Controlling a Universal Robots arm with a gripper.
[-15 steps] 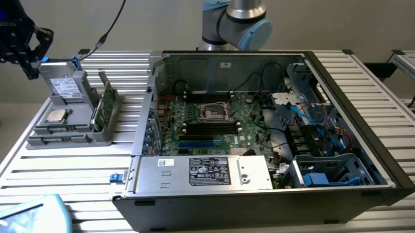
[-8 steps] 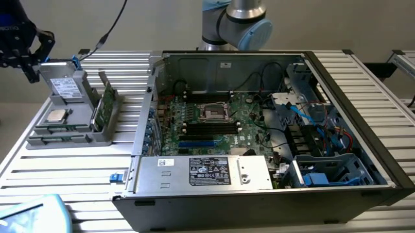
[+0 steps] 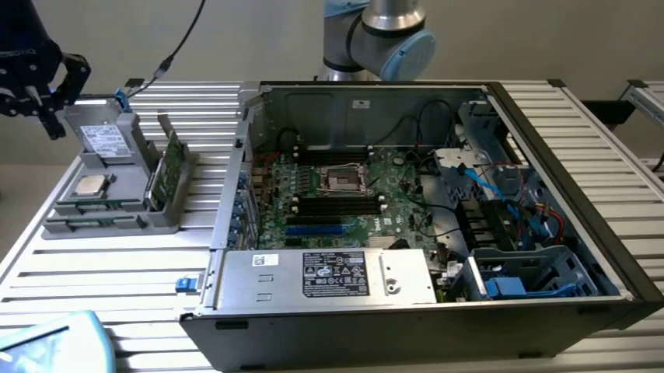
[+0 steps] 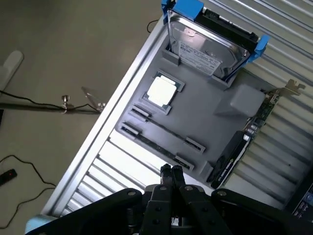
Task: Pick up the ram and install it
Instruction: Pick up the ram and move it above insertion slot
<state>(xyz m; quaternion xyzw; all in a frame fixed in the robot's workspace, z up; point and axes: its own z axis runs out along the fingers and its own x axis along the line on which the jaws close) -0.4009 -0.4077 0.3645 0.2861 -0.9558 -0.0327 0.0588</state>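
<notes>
The pincer (image 4: 171, 171), clenched on nothing, hangs over the worktop (image 3: 124, 272) edge beside the grey holder (image 4: 205, 117), where what looks like the ram (image 4: 155, 145) stands on edge in a clipped slot, presumably so its top edge can be gripped.

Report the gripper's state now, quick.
Gripper: shut, fingertips pressed together, nothing seen between them; it is near the gray tray.
</notes>
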